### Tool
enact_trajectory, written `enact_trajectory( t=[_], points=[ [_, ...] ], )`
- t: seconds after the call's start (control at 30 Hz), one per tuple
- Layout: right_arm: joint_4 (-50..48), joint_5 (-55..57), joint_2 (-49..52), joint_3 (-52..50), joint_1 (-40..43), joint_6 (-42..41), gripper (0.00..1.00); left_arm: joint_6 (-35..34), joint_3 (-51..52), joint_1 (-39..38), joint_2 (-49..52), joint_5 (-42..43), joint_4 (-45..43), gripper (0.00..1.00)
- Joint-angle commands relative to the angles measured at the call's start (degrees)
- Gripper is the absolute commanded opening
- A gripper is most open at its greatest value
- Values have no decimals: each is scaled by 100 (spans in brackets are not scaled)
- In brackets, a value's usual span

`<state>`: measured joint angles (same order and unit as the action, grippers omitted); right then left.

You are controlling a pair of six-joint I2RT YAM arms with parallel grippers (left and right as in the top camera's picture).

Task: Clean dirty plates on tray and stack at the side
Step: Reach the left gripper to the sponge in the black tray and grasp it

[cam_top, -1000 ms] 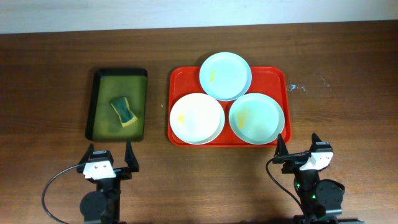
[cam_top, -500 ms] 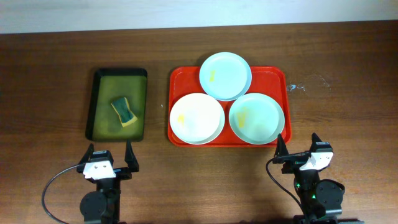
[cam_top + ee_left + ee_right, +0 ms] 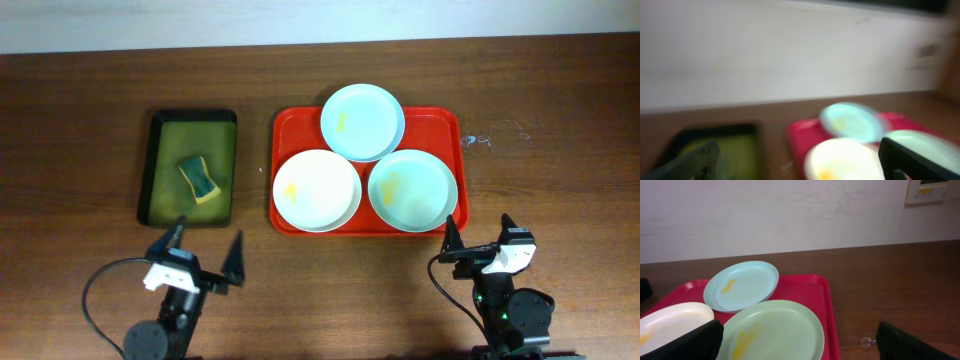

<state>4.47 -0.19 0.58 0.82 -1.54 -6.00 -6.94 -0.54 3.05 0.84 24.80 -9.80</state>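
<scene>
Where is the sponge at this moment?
In the overhead view, the sponge lies inside the dark green tray on the left part of the table. This tray is to the left of the red tray that holds the plates.

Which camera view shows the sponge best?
The overhead view: the sponge lies whole and sharp in the dark green tray. The left wrist view is blurred; it shows that tray but no sponge I can make out. The right wrist view does not include it.
</scene>
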Motion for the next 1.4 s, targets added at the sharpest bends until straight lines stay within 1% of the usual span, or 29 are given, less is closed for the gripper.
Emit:
enact_trajectory(
  t=[0.0,0.03,0.07,0.1,0.13,0.17,0.2,0.27,0.3,0.33,0.4,0.43,0.47,0.5,0.53,0.6,0.63,0.7,0.77,0.8,0.83,0.87,0.93,1.0,1.07,1.13,1.2,1.27,1.37],
  points=[
    [13,48,-22,-50,-33,-2,98,-341,0,4,-44,3622,-1873,99],
    [13,48,-22,-50,-33,-2,98,-363,0,4,-44,3738,-2625,99],
    [11,48,-22,-50,-33,-2,98,-374,0,4,-44,3668,-3447,99],
    [13,48,-22,-50,-33,-2,98,-374,-26,7,-44,3436,-3989,99],
    [13,48,-22,-50,-33,-2,98,-376,-92,7,-44,3156,-4092,99],
    [13,48,-22,-50,-33,-2,98,-374,-234,7,-44,2817,-3932,99],
    [13,48,-22,-50,-33,-2,98,-374,-396,7,-44,2500,-3604,99],
    [13,48,-22,-50,-33,-2,98,-367,-914,11,31,1923,-2496,99],
    [13,48,-22,-50,-33,-2,98,-258,-1316,11,184,1694,-1727,99],
    [13,48,-22,-50,-33,-2,98,24,-1753,11,424,1622,-968,99],
    [13,48,-22,-50,-33,-2,98,549,-2509,11,1025,1550,225,99],
    [13,48,-22,-50,-33,-2,98,1038,-3316,11,1788,1447,1401,99],
    [13,48,-22,-50,-33,-2,98,1309,-3709,9,2201,1467,1904,99],
    [13,48,-22,-50,-33,-2,99,1589,-4319,9,2883,1679,2557,99],
    [13,48,-22,-50,-33,-2,98,1585,-4712,9,3407,1882,2876,99],
    [13,48,-22,-50,-33,-2,98,1585,-5191,11,4197,1884,3034,99],
    [13,48,-22,-50,-33,-2,98,1558,-5438,11,4544,1711,3187,99],
    [13,48,-22,-50,-33,-2,98,994,-6067,11,5327,894,3775,99],
    [13,48,-22,-50,-33,-2,98,909,-6863,11,6284,52,4503,99],
    [13,48,-22,-50,-33,-2,98,911,-7281,11,6891,-387,4706,99],
    [13,48,-22,-50,-33,-2,98,911,-7429,11,7165,-511,4693,99],
    [13,48,-22,-50,-33,-2,98,916,-7552,11,7530,-533,4695,99],
    [13,48,-22,-50,-33,-2,98,929,-7554,11,8081,-881,4710,99],
    [13,48,-22,-50,-33,-2,98,411,-7582,11,8594,-1394,4743,99],
    [13,48,-22,-50,-33,-2,98,-319,-7753,11,9047,-2181,5125,99],
    [13,48,-22,-50,-33,-2,98,-595,-8013,11,9586,-2721,5427,99],
    [13,48,-22,-50,-33,-2,98,-977,-8030,11,9884,-3204,5333,99],
    [13,48,-22,-50,-33,-2,98,-1329,-8030,11,10080,-3322,5257,99],
    [13,48,-22,-50,-33,-2,98,-1342,-8030,11,10380,-3300,5069,99]
  ],
)
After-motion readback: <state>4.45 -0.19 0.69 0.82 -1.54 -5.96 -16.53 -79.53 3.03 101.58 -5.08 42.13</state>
